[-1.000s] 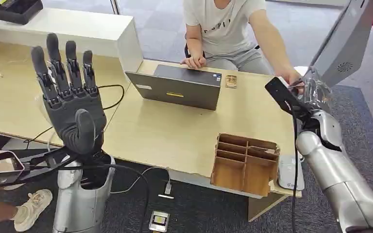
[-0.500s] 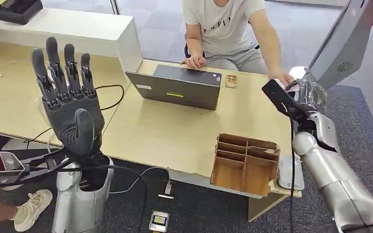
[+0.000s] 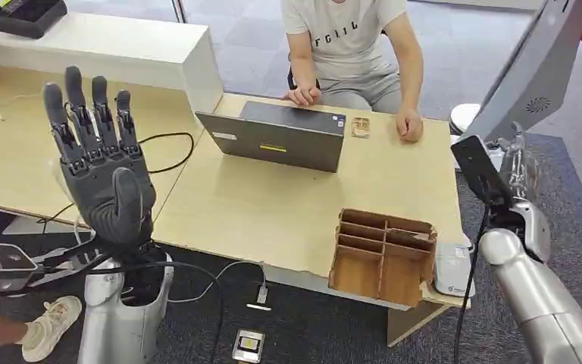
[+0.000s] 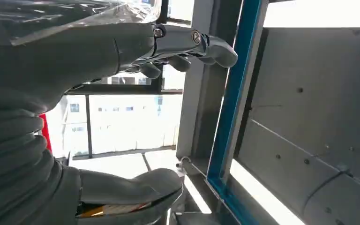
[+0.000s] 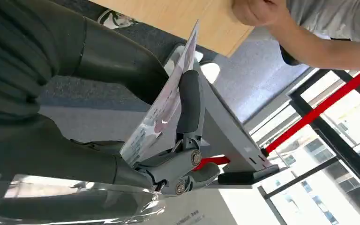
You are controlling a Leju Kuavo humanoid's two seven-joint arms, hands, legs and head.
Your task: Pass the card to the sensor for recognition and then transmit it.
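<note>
Nearest, the left hand [image 3: 100, 163] stands raised over the desk's [image 3: 273, 205] left part, fingers straight and spread, holding nothing. Beyond the desk's right edge the right hand [image 3: 517, 163] is lifted off the worktop, and the right wrist view shows the card [image 5: 161, 110] pinched flat between its thumb and a finger. At the near right corner sit a wooden divider box [image 3: 383, 254] and a white reader [image 3: 453, 269], probably the sensor. Farther back a laptop [image 3: 276, 136] and a seated person's hand [image 3: 408, 125] rest on the desk. The card looks thin, light, slick and slightly flexible; gripping by one edge, leaving the face exposed, seems best.
</note>
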